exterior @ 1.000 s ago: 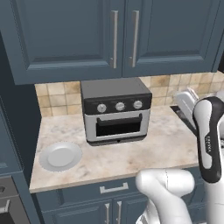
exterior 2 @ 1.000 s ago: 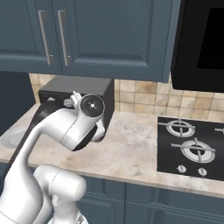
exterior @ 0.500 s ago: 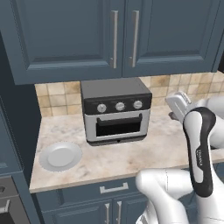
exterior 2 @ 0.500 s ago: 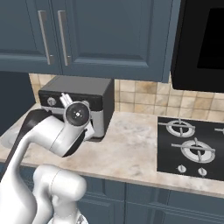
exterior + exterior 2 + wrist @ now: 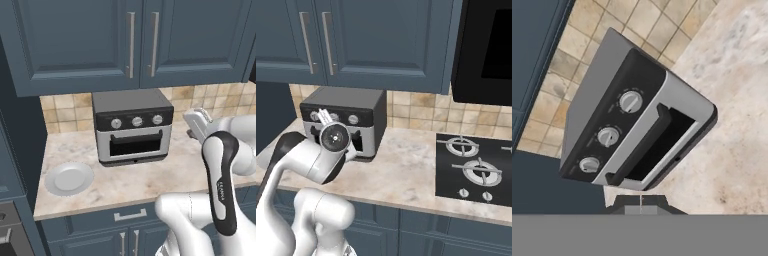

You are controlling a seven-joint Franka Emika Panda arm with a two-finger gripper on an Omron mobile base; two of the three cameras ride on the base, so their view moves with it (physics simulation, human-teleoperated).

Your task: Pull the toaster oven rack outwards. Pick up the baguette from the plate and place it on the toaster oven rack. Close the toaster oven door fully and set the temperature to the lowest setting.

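toaster oven (image 5: 132, 127) sits at the back of the counter (image 5: 150, 177) against the tiled wall, toaster oven door (image 5: 136, 143) upright and closed, three silver knobs (image 5: 137, 121) on the black strip above it; from the hand camera it reads rolled, dark window and handle bar facing the lens. plate (image 5: 69, 178) lies bare on the counter well to the oven's left near the front edge, no bread on it. gripper (image 5: 202, 121) hangs off the oven's right side, apart from it, jaws clenched on nothing; gas hob (image 5: 476, 167) sits further right under a black wall unit.
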